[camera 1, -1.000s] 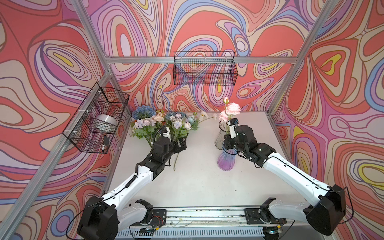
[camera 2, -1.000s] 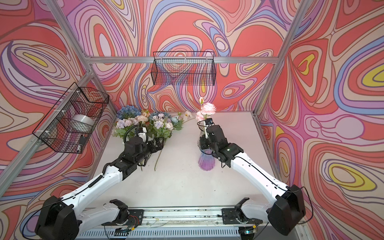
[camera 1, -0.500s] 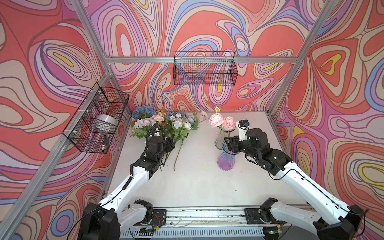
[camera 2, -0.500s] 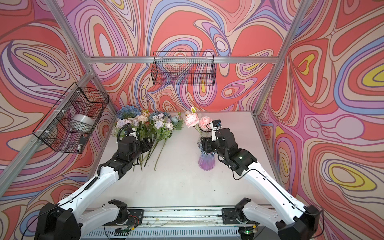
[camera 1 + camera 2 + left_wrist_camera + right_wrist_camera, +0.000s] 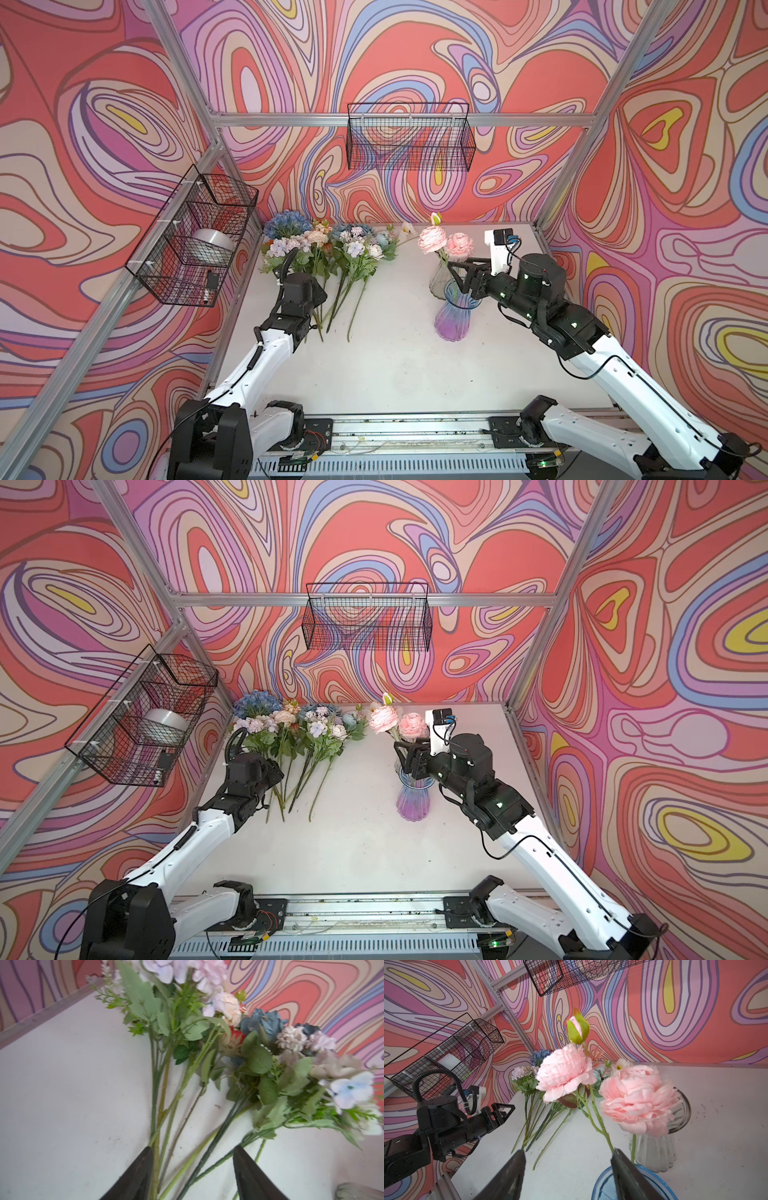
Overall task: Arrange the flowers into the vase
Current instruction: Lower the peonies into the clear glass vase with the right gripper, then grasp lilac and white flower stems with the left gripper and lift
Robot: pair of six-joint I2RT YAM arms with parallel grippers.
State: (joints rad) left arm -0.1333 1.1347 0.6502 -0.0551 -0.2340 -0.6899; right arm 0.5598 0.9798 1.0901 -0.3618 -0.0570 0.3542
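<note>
A blue and purple glass vase (image 5: 454, 318) (image 5: 412, 801) (image 5: 633, 1186) stands right of the table's middle. Two pink flowers (image 5: 444, 243) (image 5: 635, 1101) and a bud stand in it, leaning left. My right gripper (image 5: 568, 1153) (image 5: 459, 276) is open at the vase rim; a pink flower's stem runs past one fingertip, not clamped. The other flowers (image 5: 332, 253) (image 5: 299, 729) (image 5: 259, 1047) lie in a bunch at the back left, stems toward the front. My left gripper (image 5: 193, 1149) (image 5: 507, 1112) is open low over those stems, and several stems show between its jaws.
A clear ribbed glass vase (image 5: 437, 284) (image 5: 660, 1151) stands just behind the blue one. A wire basket (image 5: 409, 141) hangs on the back wall. Another wire basket (image 5: 195, 237) on the left wall holds a silver roll. Aluminium frame posts edge the white table (image 5: 395, 365).
My right gripper opened, let go of the pink flowers and drew back to the right; they now lean left in the vase. My left gripper shifted left over the stems, jaws narrowing.
</note>
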